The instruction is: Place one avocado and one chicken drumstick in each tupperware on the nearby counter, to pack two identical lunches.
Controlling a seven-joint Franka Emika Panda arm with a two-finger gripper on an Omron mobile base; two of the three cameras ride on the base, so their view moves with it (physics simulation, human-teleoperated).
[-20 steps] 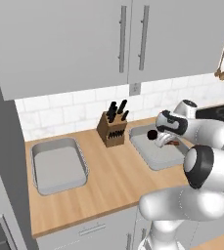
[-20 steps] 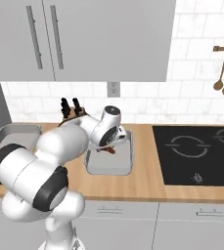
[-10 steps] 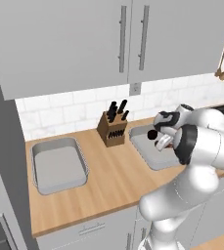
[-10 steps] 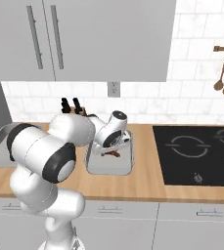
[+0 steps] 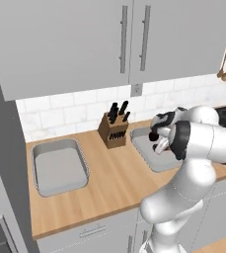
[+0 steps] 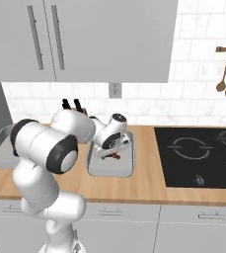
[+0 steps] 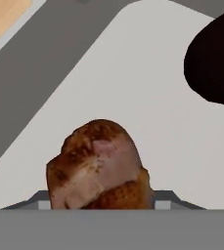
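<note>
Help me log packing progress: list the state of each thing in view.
gripper: shut on the chicken drumstick.
chicken drumstick: held over a tupperware.
avocado: lying loose in that tupperware.
tupperware under the gripper: holds the avocado.
other tupperware: empty.
cabinet doors: shut.

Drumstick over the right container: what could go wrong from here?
1. The drumstick sits at the very tips of the gripper; a loose hold could let it slip out and bounce.
2. A dark shape, perhaps the avocado, lies in this container; the drumstick could knock it.
3. The left container looks unfilled, so the job is not done.
</note>
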